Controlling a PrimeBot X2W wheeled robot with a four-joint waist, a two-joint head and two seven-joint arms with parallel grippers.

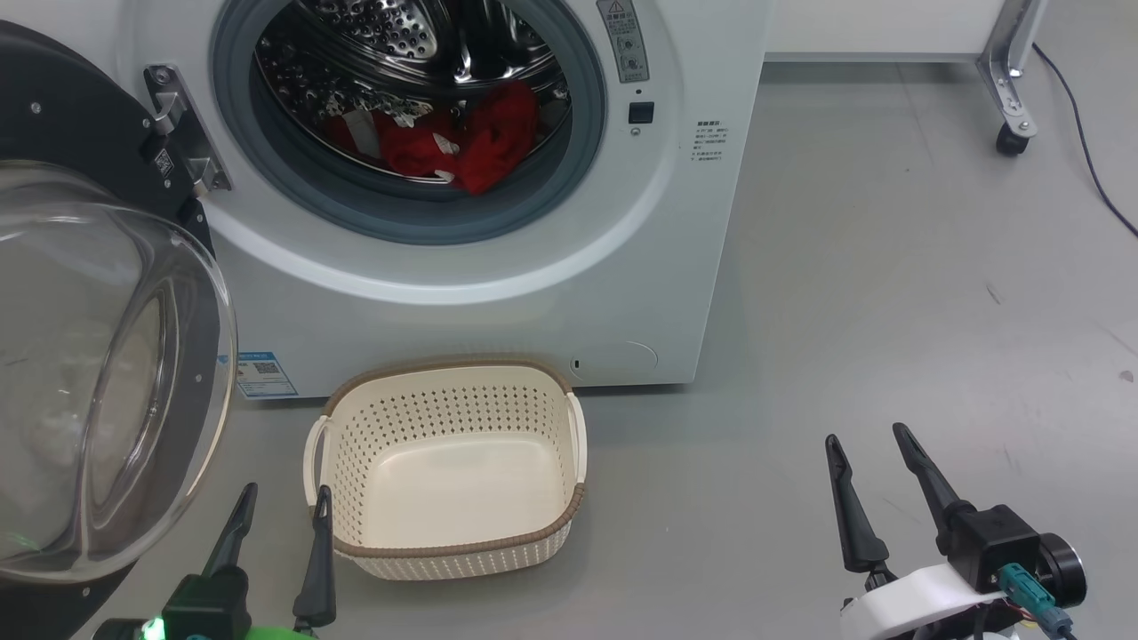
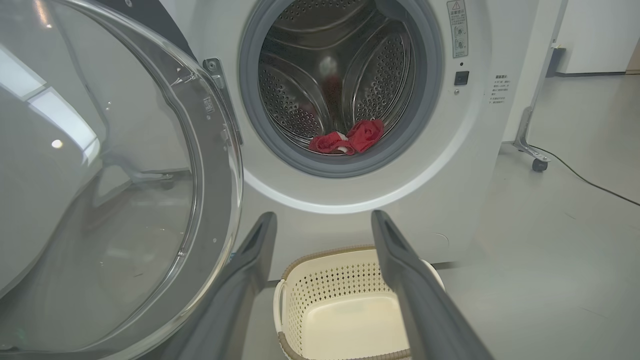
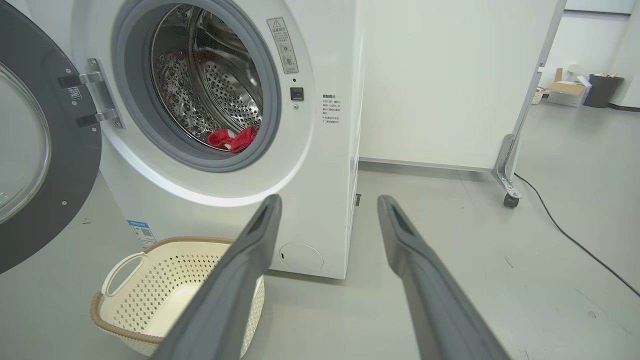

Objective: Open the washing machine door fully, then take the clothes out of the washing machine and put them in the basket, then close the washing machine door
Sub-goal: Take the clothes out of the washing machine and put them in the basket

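Washing machine (image 1: 498,302): white front-loader on the grey floor (image 1: 889,293), mouth uncovered, steel drum (image 1: 391,31) visible behind the grey rubber ring (image 1: 418,222).
Door (image 1: 98,373): swung out on its hinge (image 1: 182,133) to the robot's left, glass bowl facing the room. It looks fully open, so the first step reads as done. It is stiff and probably weighty. The glossy glass would be slippery, so the black rim is the better place to push when closing.
Basket (image 1: 444,366): on the floor just in front of the machine, below the mouth, with nothing in it. It is light, rigid plastic and may slide if knocked.
Clothes (image 1: 484,142): red bundle lying at the bottom of the drum, near the front, just behind the ring. It is soft, light and limp, so it should crush easily between fingers and hang down once lifted. The raised bunch on the right of the heap looks like the best place to pinch. A trailing end could catch on the ring.
Left gripper (image 1: 285,491): low, between door and basket, fingers spread wide, holding nothing.
Right gripper (image 1: 866,436): low, well to the right of the basket, fingers spread wide, holding nothing.
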